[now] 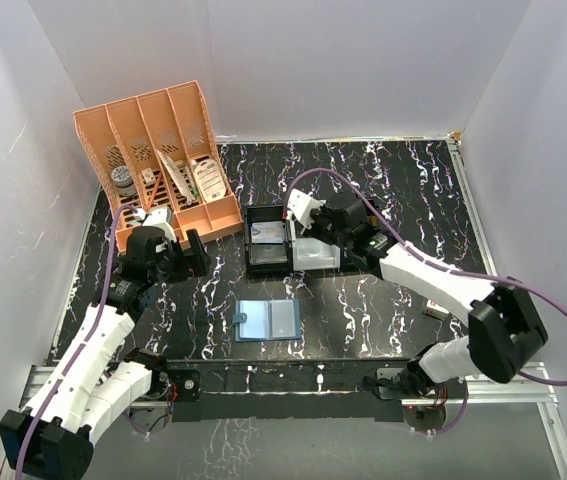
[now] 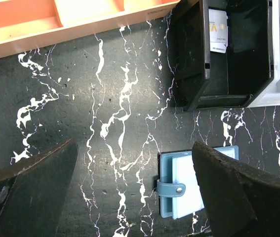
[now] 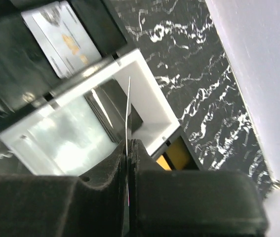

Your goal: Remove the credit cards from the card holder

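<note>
The right claw point(image 3: 128, 144) is clamped together on a thin card point(image 3: 129, 101), which stands on edge between the fingers and shows to the wrist camera only as a fine line. It hangs over the white tray point(image 3: 152, 96), apart from the tray floor as far as can be told (a dark flat shape lies in the tray beneath it, too blurred to name). Just beside the white tray, touching its side, sits the black tray point(image 3: 11, 74), and a pale card point(image 3: 60, 37) lies flat in it. The left claw point(image 2: 135, 153) hovers with its fingers point(image 2: 36, 187) spread wide apart and nothing between them but table point(image 2: 105, 98). The holder point(image 2: 172, 190) lies open and flat on the table, near the front edge, partly hidden under the left claw's right-hand finger; its strap with a snap points to the left in that view, and its pale blue pockets face up. An orange organizer point(image 1: 158, 160) stands at the back left, near the black tray. A small box point(image 1: 433, 312) lies well off to the right.
</note>
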